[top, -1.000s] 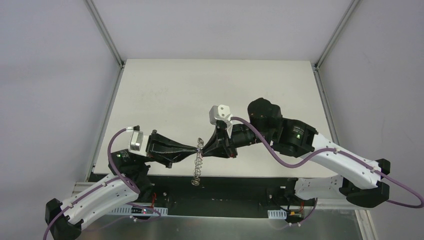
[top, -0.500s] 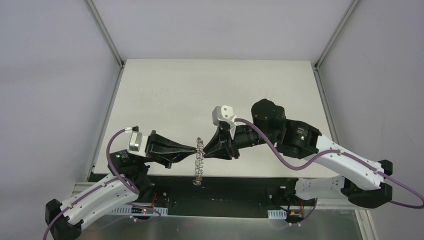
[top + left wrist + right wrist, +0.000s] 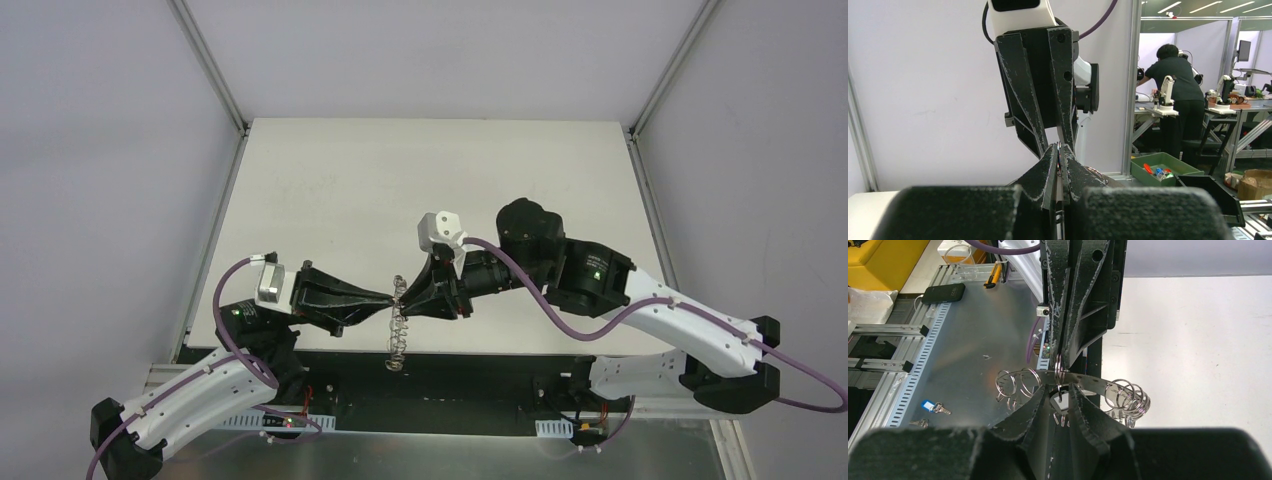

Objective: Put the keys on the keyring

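Note:
The silvery keyring (image 3: 396,335) hangs floppy from where both grippers meet tip to tip, above the table's near edge. My left gripper (image 3: 388,297) is shut on one thin wire loop of it, seen edge-on in the left wrist view (image 3: 1060,152). In the right wrist view the keyring's band (image 3: 1090,380) and loops (image 3: 1130,397) curve across my right gripper (image 3: 1060,392). Its jaws stand slightly apart on a small piece with a pale end, the key (image 3: 1058,401), right at the held loop. The rest of the key is hidden. The right gripper also shows from above (image 3: 408,299).
The white table (image 3: 420,190) stretches behind the grippers, which hover over its front edge. Below it is a metal shelf with small loose keys on a blue tag (image 3: 930,406) and a black device (image 3: 943,291). Frame posts stand at the back corners.
My right arm shifted slightly right and then back. The hanging keyring swayed a little. Both grippers stay tip to tip with the same holds.

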Robot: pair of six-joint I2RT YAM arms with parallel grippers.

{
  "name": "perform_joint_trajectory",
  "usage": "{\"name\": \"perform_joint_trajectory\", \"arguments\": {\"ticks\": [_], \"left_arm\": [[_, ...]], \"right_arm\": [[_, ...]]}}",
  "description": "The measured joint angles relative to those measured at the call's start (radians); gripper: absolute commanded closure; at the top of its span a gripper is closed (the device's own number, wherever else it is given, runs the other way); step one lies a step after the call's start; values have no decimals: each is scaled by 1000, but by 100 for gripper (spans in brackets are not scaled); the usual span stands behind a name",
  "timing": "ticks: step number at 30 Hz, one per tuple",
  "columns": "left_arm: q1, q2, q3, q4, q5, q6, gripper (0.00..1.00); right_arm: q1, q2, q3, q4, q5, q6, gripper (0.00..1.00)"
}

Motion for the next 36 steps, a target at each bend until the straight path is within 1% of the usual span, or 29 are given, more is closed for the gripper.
{"name": "perform_joint_trajectory", "arguments": {"ticks": [17, 21, 22, 24, 29, 35, 36], "left_arm": [[0, 0, 0, 0, 0, 0, 100], [0, 4, 0, 0, 0, 0, 100], [0, 5, 0, 0, 0, 0, 100], [0, 8, 0, 0, 0, 0, 100], [0, 8, 0, 2, 0, -1, 100], [0, 2, 0, -15, 0, 0, 100], [0, -1, 2, -28, 0, -1, 97]], "right_arm": [[6, 9, 2, 6, 7, 0, 80], [8, 9, 5, 11, 14, 0, 84], [8, 9, 6, 14, 15, 1, 87], [8, 10, 6, 14, 16, 1, 100], [8, 20, 24, 0, 22, -4, 100], [8, 45, 76, -74, 39, -3, 100], [8, 51, 90, -98, 48, -3, 100]]}}
